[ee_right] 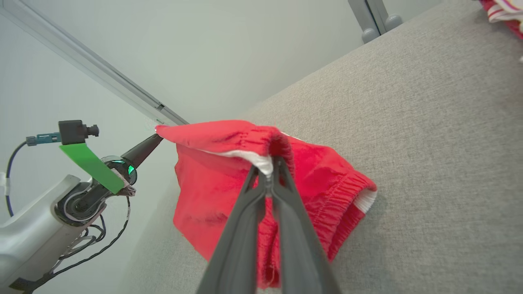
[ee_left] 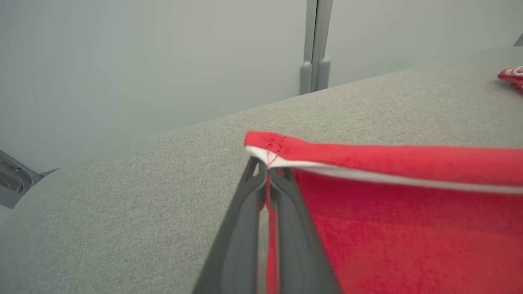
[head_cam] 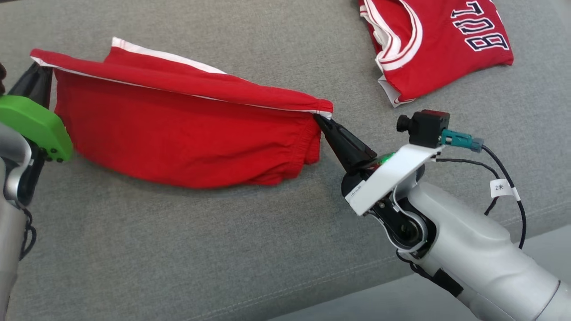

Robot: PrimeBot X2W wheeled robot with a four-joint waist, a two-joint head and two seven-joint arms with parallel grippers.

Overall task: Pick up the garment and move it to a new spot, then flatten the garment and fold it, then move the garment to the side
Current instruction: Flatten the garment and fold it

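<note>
The garment point(head_cam: 187, 133) is a pair of red shorts with white trim, stretched between my two grippers and hanging folded over the grey cushion. My left gripper point(head_cam: 39, 67) is shut on its left corner at the far left of the head view; the left wrist view shows the pinch point(ee_left: 267, 169) on the white-edged hem of the garment point(ee_left: 408, 212). My right gripper point(head_cam: 317, 117) is shut on the right corner. In the right wrist view its fingertips point(ee_right: 269, 171) clamp the white edge of the garment point(ee_right: 212, 192), whose elastic waistband sags onto the cushion. The left gripper point(ee_right: 157, 136) also appears there, holding the far corner.
A red jersey point(head_cam: 428, 40) with white trim and dark lettering lies at the back right of the grey fabric surface point(head_cam: 178, 249). The surface's front edge runs diagonally at the lower right. A pale wall and a grey post point(ee_left: 314, 45) stand beyond the far edge.
</note>
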